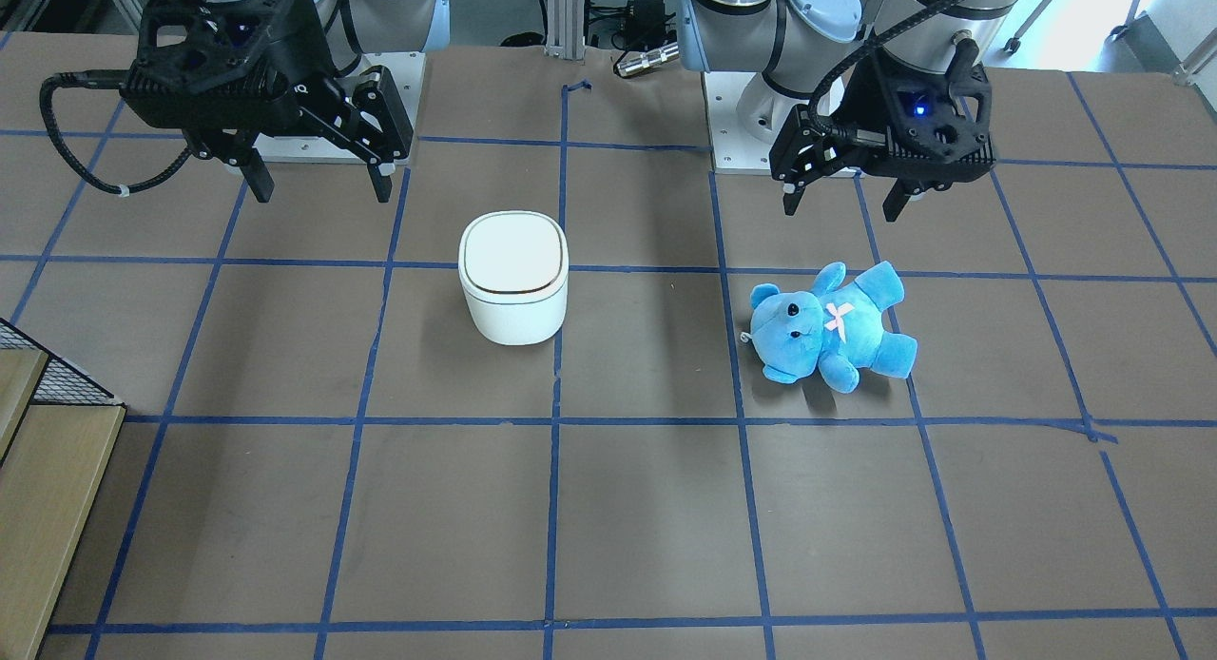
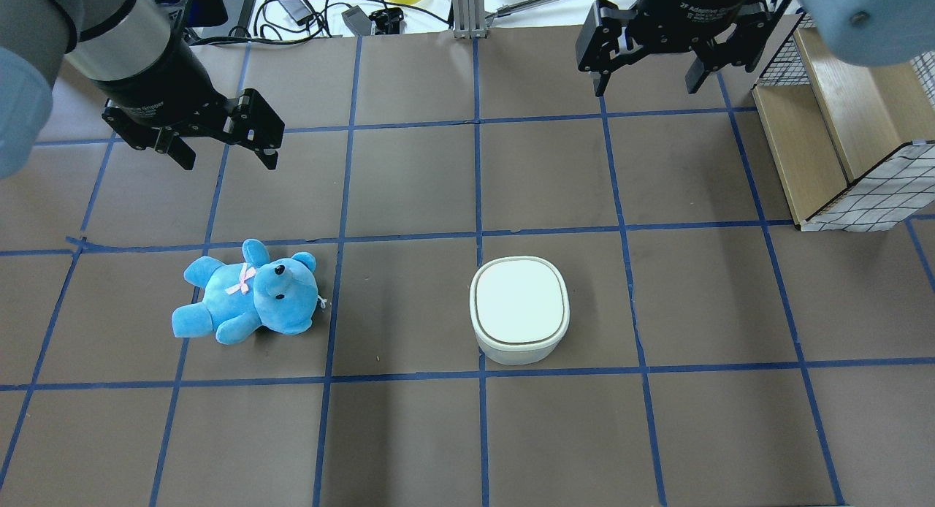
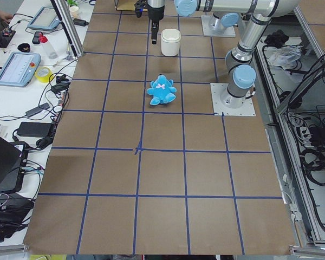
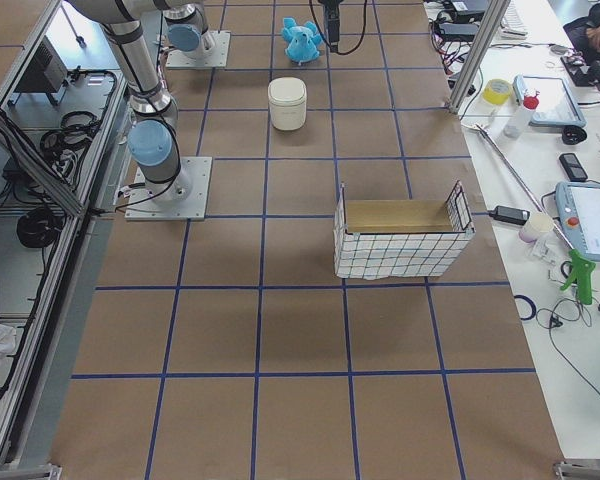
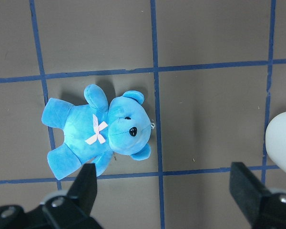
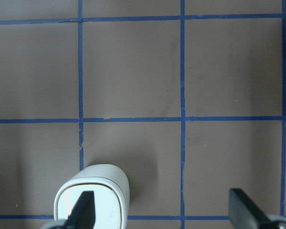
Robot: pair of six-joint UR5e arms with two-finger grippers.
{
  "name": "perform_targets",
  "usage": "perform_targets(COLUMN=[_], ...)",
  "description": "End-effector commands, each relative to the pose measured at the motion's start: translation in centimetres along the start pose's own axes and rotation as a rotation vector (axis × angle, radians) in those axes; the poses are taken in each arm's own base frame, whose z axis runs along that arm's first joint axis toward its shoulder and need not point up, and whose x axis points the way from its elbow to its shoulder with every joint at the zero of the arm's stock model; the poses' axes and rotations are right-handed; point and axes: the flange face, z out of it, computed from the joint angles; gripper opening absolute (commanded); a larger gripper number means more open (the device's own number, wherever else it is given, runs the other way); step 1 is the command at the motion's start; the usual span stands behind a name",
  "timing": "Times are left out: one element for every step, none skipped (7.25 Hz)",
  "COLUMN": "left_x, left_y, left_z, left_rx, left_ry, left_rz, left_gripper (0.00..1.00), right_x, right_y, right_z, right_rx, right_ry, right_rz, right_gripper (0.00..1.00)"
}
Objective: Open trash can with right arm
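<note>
Facing the robot, the trash can (image 1: pixel 513 280) stands with its lid closed near the table's middle. The right gripper (image 1: pixel 318 186) hangs higher, fingers apart, off to the can's outer side. From overhead, it is nearer the can than the left gripper (image 2: pixel 228 158), also spread, by the blue teddy bear (image 2: pixel 248 295). The right wrist camera shows the can beneath one finger (image 6: pixel 83 208), so the lid lies below and toward centre.

one trash can (image 1: pixel 513 280), one teddy (image 1: pixel 829 325), two grippers (image 1: pixel 320 192) (image 1: pixel 841 209), one crate (image 4: pixel 400 255)

Brown table (image 2: pixel 409 434), trash can (image 2: pixel 519 306), teddy (image 2: pixel 248 295), crate (image 2: pixel 803 142)
</note>
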Motion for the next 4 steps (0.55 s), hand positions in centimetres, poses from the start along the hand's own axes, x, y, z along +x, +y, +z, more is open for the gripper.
perform_targets(left_x=[0.0,0.0,0.0,0.0], left_y=[0.0,0.0,0.0,0.0], left_z=[0.0,0.0,0.0,0.0], left_rx=[0.0,0.0,0.0,0.0], left_ry=[0.0,0.0,0.0,0.0], left_rz=[0.0,0.0,0.0,0.0], left_gripper=[1.0,1.0,1.0,1.0], right_x=[-0.19,-0.32,-0.4,-0.57], right_y=[0.1,0.24,0.35,0.47], right_z=[0.06,0.06,0.14,0.43], right_rx=[-0.004,-0.005,-0.013,-0.02], right_ry=[-0.004,-0.003,-0.003,-0.006], right_rz=[-0.004,-0.007,-0.008,-0.009], right_gripper=[1.0,1.0,1.0,1.0])
